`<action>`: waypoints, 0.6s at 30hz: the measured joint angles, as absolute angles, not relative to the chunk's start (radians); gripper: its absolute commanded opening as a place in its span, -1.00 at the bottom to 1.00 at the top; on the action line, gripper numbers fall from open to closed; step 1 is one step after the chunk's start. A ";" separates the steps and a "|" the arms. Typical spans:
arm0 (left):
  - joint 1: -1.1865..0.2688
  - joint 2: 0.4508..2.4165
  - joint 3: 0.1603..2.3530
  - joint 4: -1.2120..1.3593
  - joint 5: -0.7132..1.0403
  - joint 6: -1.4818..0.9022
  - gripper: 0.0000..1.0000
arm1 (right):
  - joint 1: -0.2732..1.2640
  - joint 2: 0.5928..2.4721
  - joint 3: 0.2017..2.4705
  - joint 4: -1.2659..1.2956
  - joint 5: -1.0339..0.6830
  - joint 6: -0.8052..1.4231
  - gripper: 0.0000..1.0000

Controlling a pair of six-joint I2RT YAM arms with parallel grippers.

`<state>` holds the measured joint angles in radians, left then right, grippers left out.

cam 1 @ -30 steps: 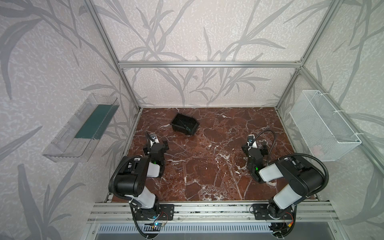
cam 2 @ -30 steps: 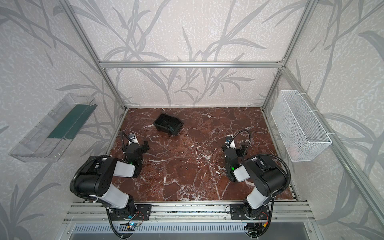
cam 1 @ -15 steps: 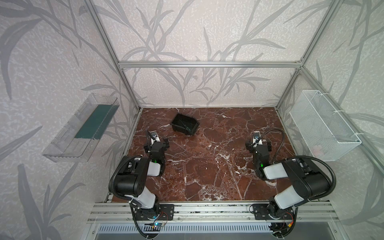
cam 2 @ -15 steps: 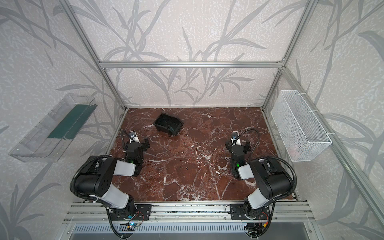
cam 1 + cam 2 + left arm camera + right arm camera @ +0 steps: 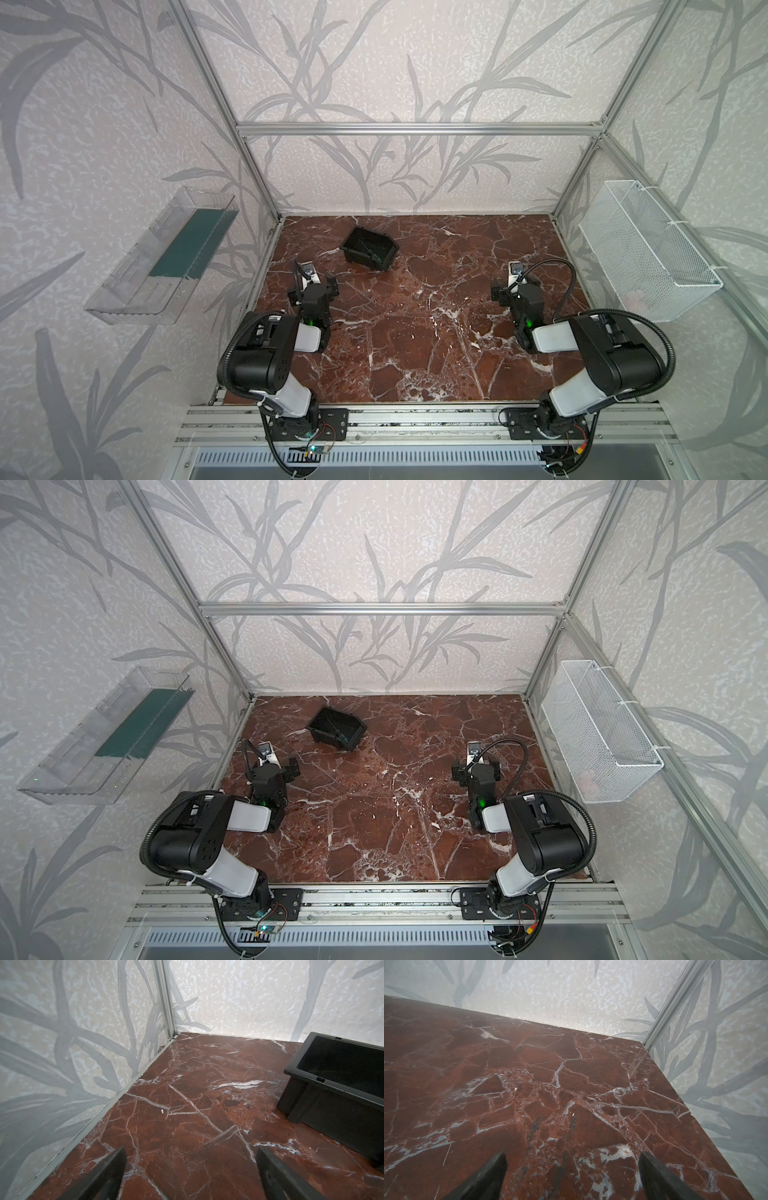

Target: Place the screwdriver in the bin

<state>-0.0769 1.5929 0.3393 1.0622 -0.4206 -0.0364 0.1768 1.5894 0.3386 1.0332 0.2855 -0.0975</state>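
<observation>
The black bin point(image 5: 386, 254) point(image 5: 354, 732) stands on the marble floor at the back, left of centre. Inside it lies the screwdriver point(image 5: 375, 257) point(image 5: 340, 737), a thin dark shaft with a bit of teal-green handle. My left gripper point(image 5: 312, 291) point(image 5: 272, 771) is open and empty, a short way in front of the bin and to its left. The left wrist view shows the bin's wall point(image 5: 332, 1095) beside the open left gripper point(image 5: 191, 1159); its dark inside hides the screwdriver there. My right gripper point(image 5: 516, 291) point(image 5: 476, 769) point(image 5: 572, 1161) hangs open over bare floor at the right.
A clear plastic tray point(image 5: 166, 257) hangs on the left wall and a white wire-mesh basket point(image 5: 648, 253) on the right wall. Aluminium frame posts point(image 5: 166, 1001) point(image 5: 664, 1012) mark the back corners. Both arm bases sit on the front rail point(image 5: 415, 419).
My right gripper has swung a little to the right and back and now points straight toward the back wall. The left gripper has shifted only slightly. The bin has not moved.
</observation>
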 measured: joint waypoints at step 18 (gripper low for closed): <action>-0.077 1.593 0.339 1.062 -0.421 -0.036 0.98 | 0.142 1.589 0.348 0.997 0.215 -0.076 0.98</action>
